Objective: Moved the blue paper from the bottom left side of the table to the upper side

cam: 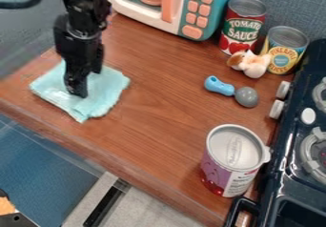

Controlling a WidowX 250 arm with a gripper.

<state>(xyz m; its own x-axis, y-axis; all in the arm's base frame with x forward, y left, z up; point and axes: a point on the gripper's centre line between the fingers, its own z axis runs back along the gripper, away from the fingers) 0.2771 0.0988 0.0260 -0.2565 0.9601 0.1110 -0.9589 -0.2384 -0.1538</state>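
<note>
The black gripper points down at the upper left of the table, its lower end over the middle of the light blue paper. Whether it holds any of the paper, I cannot tell. The blue piece looks like a soft, cloth-like square lying mostly flat, with slightly rumpled edges, close to the left edge of the wooden table. Part of it is hidden behind the gripper.
A toy microwave stands at the top. Two cans, tomato sauce and pineapple, are at the upper right beside a small white-and-brown toy. A blue-and-grey toy, a large can and a black stove are further right.
</note>
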